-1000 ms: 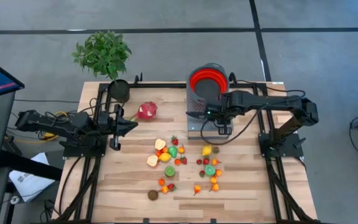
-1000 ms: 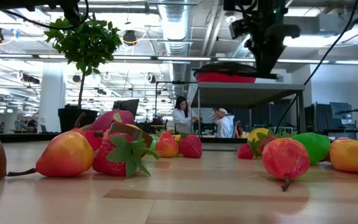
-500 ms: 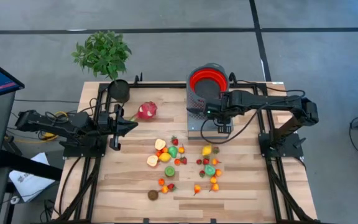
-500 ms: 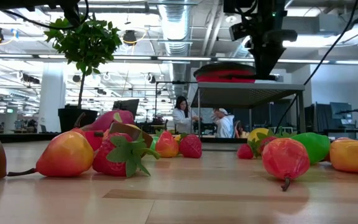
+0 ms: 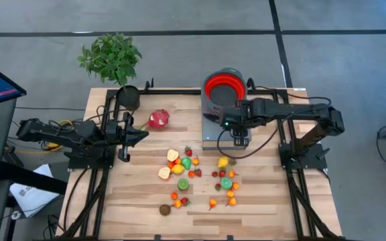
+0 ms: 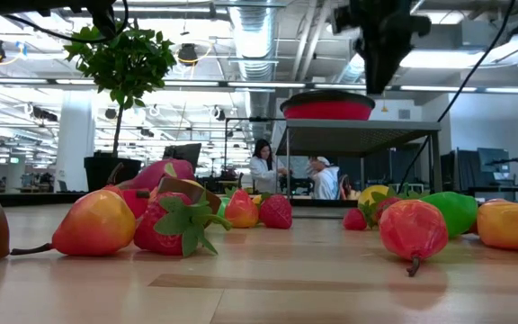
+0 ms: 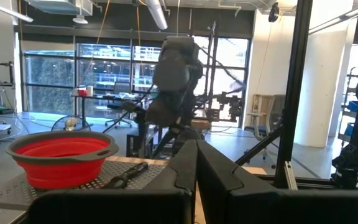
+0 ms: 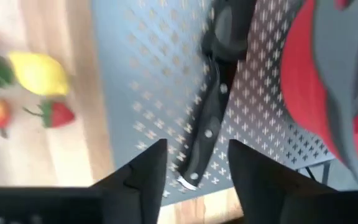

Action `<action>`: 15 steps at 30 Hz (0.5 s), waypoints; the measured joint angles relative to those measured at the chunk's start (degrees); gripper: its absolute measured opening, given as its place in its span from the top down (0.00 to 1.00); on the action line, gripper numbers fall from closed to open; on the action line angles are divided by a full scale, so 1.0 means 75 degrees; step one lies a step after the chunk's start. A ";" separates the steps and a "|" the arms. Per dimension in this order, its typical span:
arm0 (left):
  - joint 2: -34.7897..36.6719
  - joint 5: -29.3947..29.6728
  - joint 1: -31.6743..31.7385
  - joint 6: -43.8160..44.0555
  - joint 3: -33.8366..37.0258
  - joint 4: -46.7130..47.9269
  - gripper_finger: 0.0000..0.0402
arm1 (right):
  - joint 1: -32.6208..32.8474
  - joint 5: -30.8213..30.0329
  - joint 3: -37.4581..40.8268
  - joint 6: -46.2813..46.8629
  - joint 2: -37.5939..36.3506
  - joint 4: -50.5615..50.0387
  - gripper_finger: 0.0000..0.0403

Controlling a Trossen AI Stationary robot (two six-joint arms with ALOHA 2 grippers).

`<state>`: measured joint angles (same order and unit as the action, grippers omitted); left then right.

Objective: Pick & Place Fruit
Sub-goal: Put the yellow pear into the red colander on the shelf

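Observation:
Several small toy fruits (image 5: 200, 173), red, orange, yellow, green and one brown, lie scattered on the wooden table; in the low view they line the tabletop (image 6: 151, 220). The pink-red dragon fruit (image 5: 158, 119) lies alone at the far left. My right gripper (image 8: 196, 155) hangs open above the grey perforated rack (image 8: 148, 81), fingers pointing down. The black-handled knife (image 8: 211, 118) lies flat on the rack below the gap between them, apart from the fingers. My left gripper (image 7: 196, 163) waits shut at the table's left side (image 5: 141, 132), holding nothing.
A round red bowl (image 5: 221, 89) sits on the rack beside the knife, also in the left wrist view (image 7: 61, 152). A potted plant (image 5: 112, 60) stands at the far left corner. Bare wood lies along the table's near edge (image 5: 260, 214).
My right gripper has risen from the rack, so that the red bowl's rim now shows whole below it in the low view. The fruits have kept their places.

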<state>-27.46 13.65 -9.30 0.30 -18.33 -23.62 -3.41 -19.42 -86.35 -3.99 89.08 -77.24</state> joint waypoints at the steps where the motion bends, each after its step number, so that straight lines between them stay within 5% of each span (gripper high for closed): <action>1: -0.0001 0.0000 0.0000 0.0000 0.0000 0.0000 0.99 | 0.0093 0.0007 -0.0087 0.0063 -0.0006 -0.0021 0.65; 9: 0.0000 -0.0003 0.0000 0.0001 0.0000 0.0000 0.99 | 0.0834 0.0021 0.0346 0.1033 -0.0521 0.0524 0.96; 15: -0.0001 -0.0002 0.0000 0.0020 0.0000 0.0000 0.99 | 0.1792 0.0003 0.1115 0.2382 -0.1617 0.1544 0.95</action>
<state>-27.47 13.63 -9.30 0.45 -18.33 -23.62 10.04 -19.40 -77.98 13.87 76.95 -65.65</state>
